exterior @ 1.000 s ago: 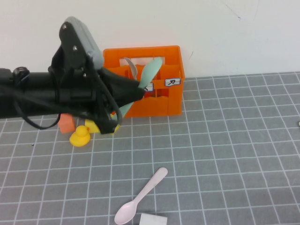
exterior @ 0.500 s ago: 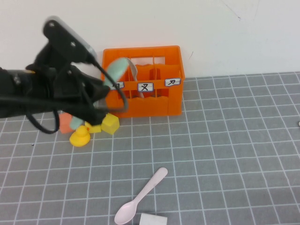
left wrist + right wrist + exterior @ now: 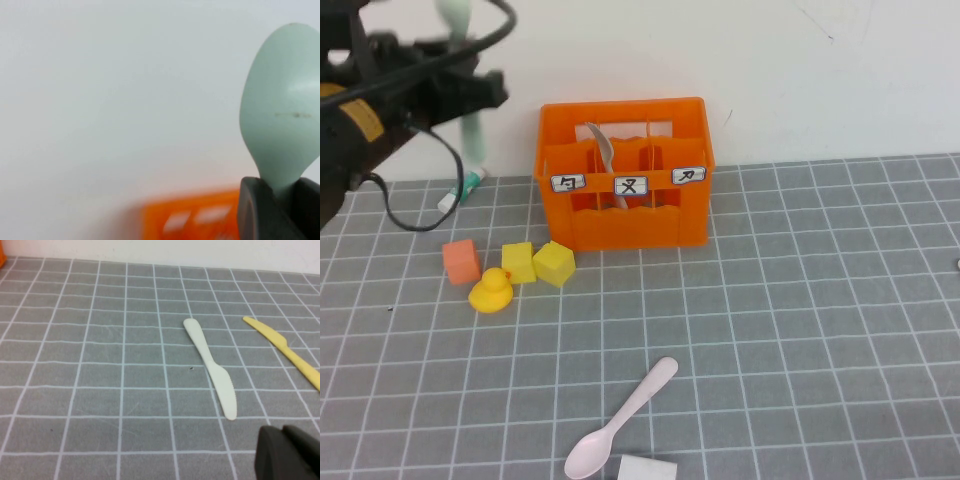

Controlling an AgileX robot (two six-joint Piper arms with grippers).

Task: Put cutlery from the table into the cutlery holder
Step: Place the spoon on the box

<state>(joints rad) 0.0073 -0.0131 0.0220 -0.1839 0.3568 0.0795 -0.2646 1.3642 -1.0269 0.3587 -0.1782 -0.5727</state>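
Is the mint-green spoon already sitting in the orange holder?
No, the left pincer holds the mint-green spoon up in the air, left of the orange holder.

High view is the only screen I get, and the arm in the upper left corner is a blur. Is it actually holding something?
Observer: Yes. The left wrist view shows the left gripper clamped on the neck of a mint-green spoon, with the bowl sticking out past the fingers.
Operator: And the other arm? I see none.
Observer: The right gripper shows only in its own wrist view. It is shut, holds nothing and hangs over the table.
Operator: Anything lying near it?
Observer: Two knives lie flat on the grid ahead of it, a white knife and a yellow knife, apart from each other.
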